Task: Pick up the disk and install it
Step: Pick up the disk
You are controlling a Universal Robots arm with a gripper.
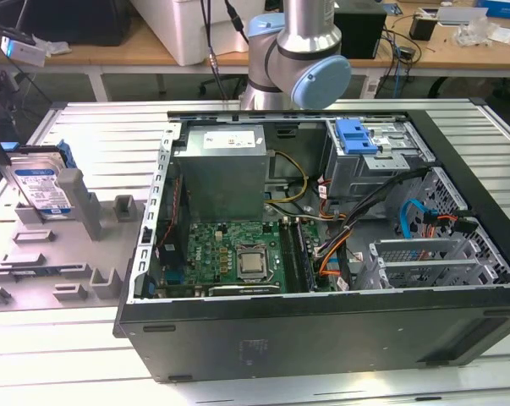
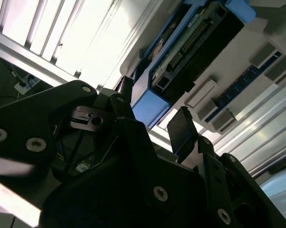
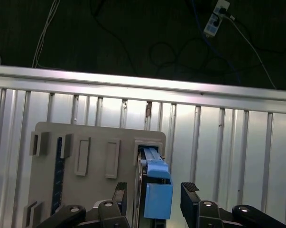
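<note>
The disk (image 1: 41,188) stands on edge in a grey slotted holder (image 1: 77,203) at the exterior view's left, its blue-and-white label showing and a blue carrier around it. My gripper (image 1: 2,139) hangs just above its far left end. In the first wrist view the gripper (image 3: 154,189) is open, with the blue carrier end of the disk (image 3: 158,192) between the two dark fingers (image 3: 190,190) and a small gap on each side. The second wrist view shows the gripper (image 2: 152,116) straddling the disk (image 2: 190,42) the same way.
An open black computer case (image 1: 322,338) takes up the middle and right, with a motherboard (image 1: 238,258), a grey power supply (image 1: 225,169) and a drive cage holding a blue bracket (image 1: 356,135). The grey fixture plate (image 1: 35,262) carries several low blocks. The arm's base (image 1: 301,59) stands behind the case.
</note>
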